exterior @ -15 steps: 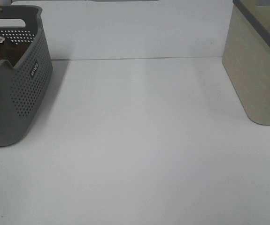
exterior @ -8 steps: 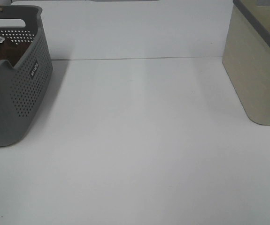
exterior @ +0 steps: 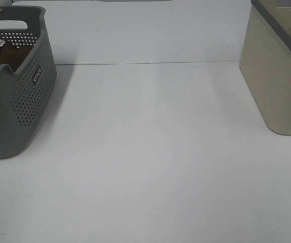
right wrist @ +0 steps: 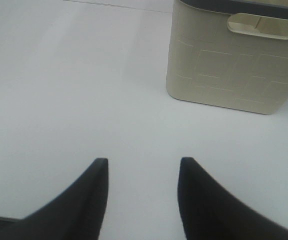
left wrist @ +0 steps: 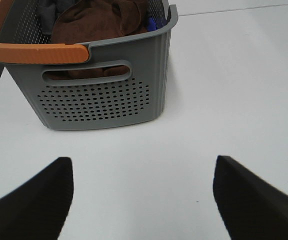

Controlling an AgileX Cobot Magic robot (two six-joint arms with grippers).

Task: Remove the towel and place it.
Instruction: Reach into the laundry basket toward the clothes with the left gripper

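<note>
Exterior high: basket (exterior: 18,101) at left edge, bin (exterior: 277,81) at right.

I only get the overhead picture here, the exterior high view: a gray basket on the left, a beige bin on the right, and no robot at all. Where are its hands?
Observer: Both are outside your frame. The left gripper hovers open over the table, facing the gray basket.
Operator: What's in that basket? I just see something brown.
Observer: A crumpled brown towel, with what looks like gray cloth beside it.
Operator: And the other hand?
Observer: The right gripper is open too, holding nothing, and points toward the beige bin.
</note>
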